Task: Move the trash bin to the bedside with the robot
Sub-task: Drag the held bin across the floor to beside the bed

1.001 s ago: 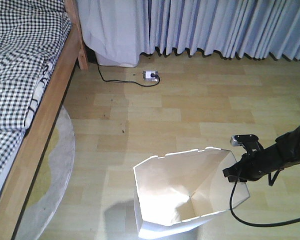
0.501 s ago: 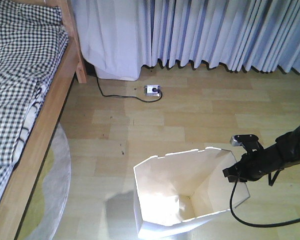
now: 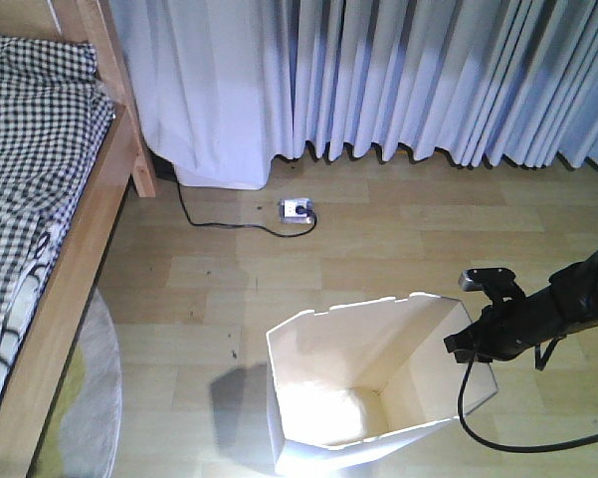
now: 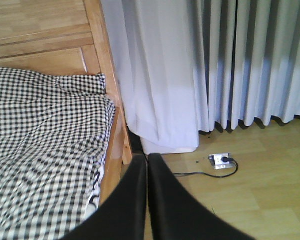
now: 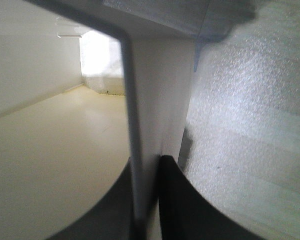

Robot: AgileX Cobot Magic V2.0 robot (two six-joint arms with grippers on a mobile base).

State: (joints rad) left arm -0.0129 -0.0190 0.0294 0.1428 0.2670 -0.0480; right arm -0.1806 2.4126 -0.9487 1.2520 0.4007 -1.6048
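The white trash bin (image 3: 338,349) hangs above the wooden floor at the bottom centre of the front view, its cream inside showing. My right gripper (image 3: 465,349) is shut on the bin's right rim. In the right wrist view its black fingers pinch the thin bin wall (image 5: 154,90) at the right gripper tips (image 5: 150,162). The bedside lies to the left: a light wooden bed frame (image 3: 75,269) with checkered bedding (image 3: 30,149). My left gripper (image 4: 147,157) is shut on nothing, pointing toward the bed frame (image 4: 112,100) and bedding (image 4: 45,130).
Long pale curtains (image 3: 428,80) hang along the far wall. A power strip (image 3: 298,209) with a black cable lies on the floor below them. A grey round rug (image 3: 95,398) pokes out from under the bed. A black cable (image 3: 517,443) trails from the right arm.
The whole view has advanced toward the curtains: the power strip and bed post have slid down and left in frame. The bin and right gripper keep the same place in frame.
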